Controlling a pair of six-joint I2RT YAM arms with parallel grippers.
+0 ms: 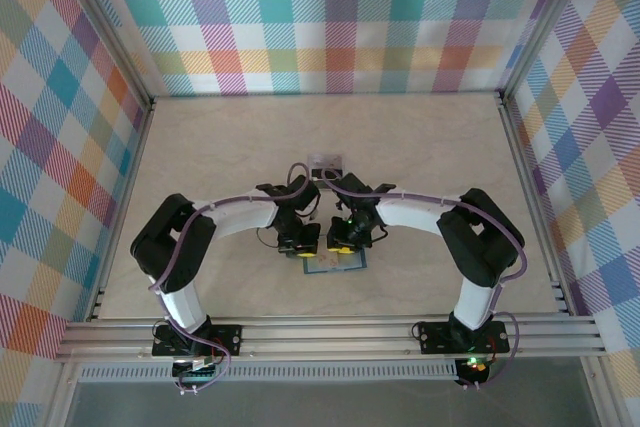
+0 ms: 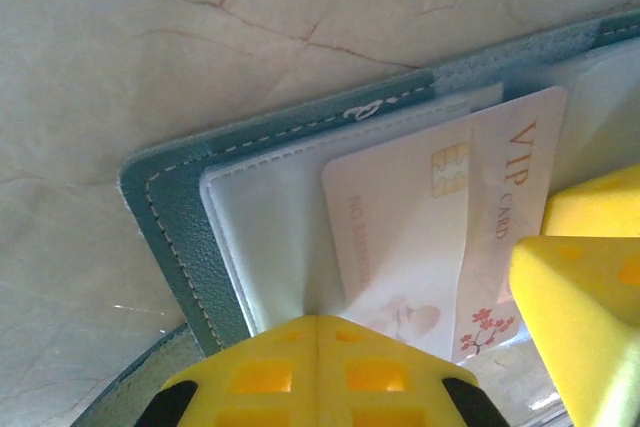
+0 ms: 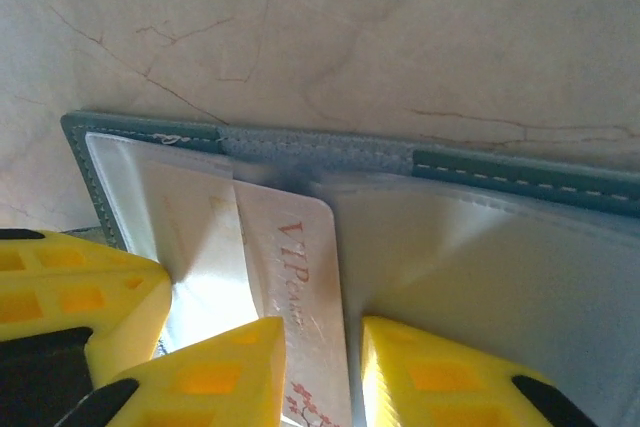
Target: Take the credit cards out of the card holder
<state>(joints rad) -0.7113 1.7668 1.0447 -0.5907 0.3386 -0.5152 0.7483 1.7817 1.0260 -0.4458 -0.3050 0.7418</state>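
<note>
Right wrist: credit card (image 3: 300,267) partly out of the open card holder (image 3: 520,179), the right gripper (image 3: 322,337) still closing on it at 6 o'clock, left gripper (image 2: 316,342) pressed together at the sleeve (image 2: 260,217) edge, bare table (image 3: 400,37) open toward 12 o'clock.

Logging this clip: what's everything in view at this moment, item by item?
card holder: one, teal-blue with clear inner sleeves, open flat on the table, front centre under both grippers
credit card: one, white with red VIP lettering and a gold chip, partly out of a sleeve
small flat item: greyish, on the table beyond the grippers; too small to count or identify
table: one, beige marbled
walls: three, multicolour plaid, around the table
arms: two, black and white, bases at the near edge
left gripper: yellow fingers, shut, tips on a sleeve
right gripper: yellow fingers either side of the card's exposed end; grip unclear
</note>
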